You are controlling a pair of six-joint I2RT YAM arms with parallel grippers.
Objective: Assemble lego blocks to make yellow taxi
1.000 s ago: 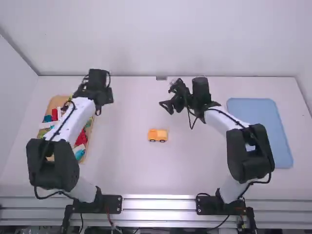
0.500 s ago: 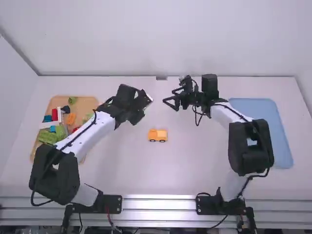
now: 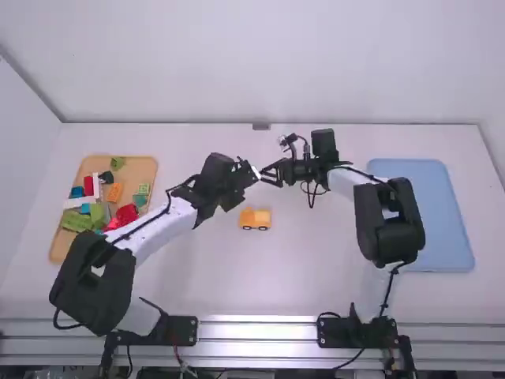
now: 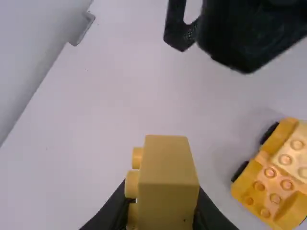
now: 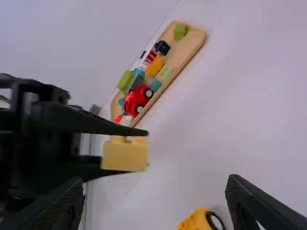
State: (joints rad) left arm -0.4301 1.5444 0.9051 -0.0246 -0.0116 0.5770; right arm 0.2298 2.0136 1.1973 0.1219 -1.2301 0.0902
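In the high view, your toy taxi sits upright on the white table between the arms, its wheels under it, its long axis running left to right; you can't tell its front from its back. Beyond it, the left gripper and right gripper are close together above the table. Spare bricks fill part of the wooden tray, so count the wheeled base and stepped body as built, with at least one more piece probably to go on. In the left wrist view, you have a yellow block pinched in the left gripper, raised off the table and not joined to the taxi. Its studs point sideways towards one finger, and its long axis seems to run outward along that gripper's reach. The taxi's own studs face up, so the block will likely need turning before it can be pressed on. In the right wrist view, the right gripper's fingers are spread with nothing between them, and the block stands in front of them in the left gripper's grasp. You are probably lining up a handover; fitting the block looks to be what's left.
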